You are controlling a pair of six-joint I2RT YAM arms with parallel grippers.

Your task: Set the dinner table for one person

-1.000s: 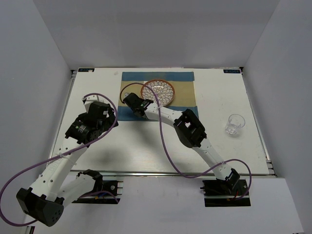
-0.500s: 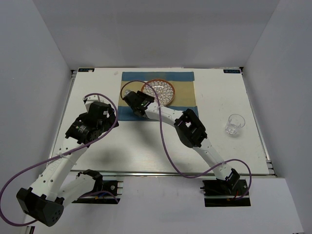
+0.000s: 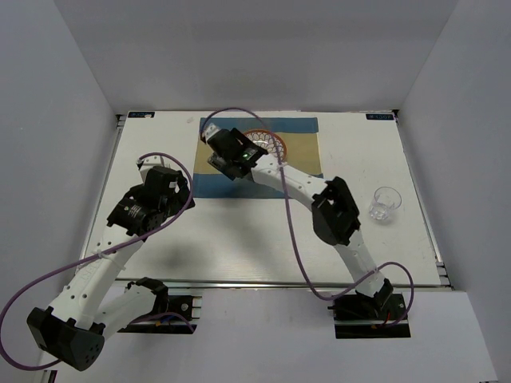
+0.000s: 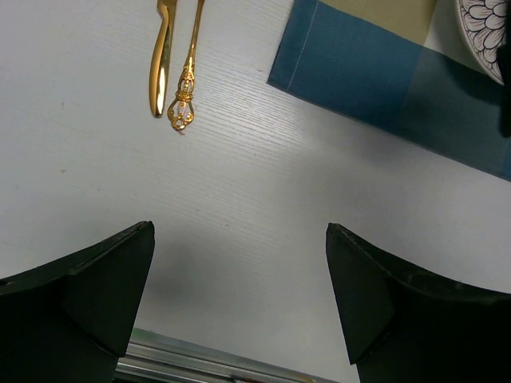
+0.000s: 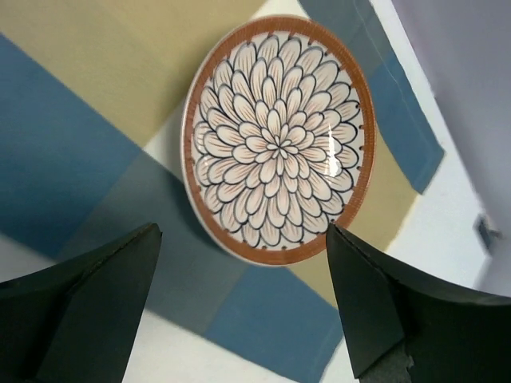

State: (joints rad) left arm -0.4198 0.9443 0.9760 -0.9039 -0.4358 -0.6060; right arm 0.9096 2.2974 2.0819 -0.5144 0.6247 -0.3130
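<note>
Over the far middle of the worktop (image 3: 239,231), above the patterned plate (image 5: 278,140) on the striped placemat (image 3: 303,136): right gripper (image 5: 243,235), fingers spread wide, nothing between them. Left gripper (image 4: 239,239) likewise spread and empty, held above bare white surface just short of two gold cutlery pieces (image 4: 160,72) lying side by side near the placemat's corner.

Several ways for this to go wrong:
- Coming down off-centre would likely clip the plate's rim and skid it, or drag and bunch the cloth beneath.
- Closing on the cutlery as it lies might catch both pieces at once, or nudge one away, given how close together they are.
- Sweeping the right arm back across could topple the glass (image 3: 385,203), standing alone well apart toward the right edge.
- Worth watching too: the purple cable (image 3: 239,110) looped over the plate's far side.

As for the worktop itself: flat under both arms, filling the middle of the top view, edged with metal rail (image 3: 239,282). Long axis running left to right across the arms' front; short axis running from the bases toward the far wall. Placemat laid along the same long direction, up against the far edge.
</note>
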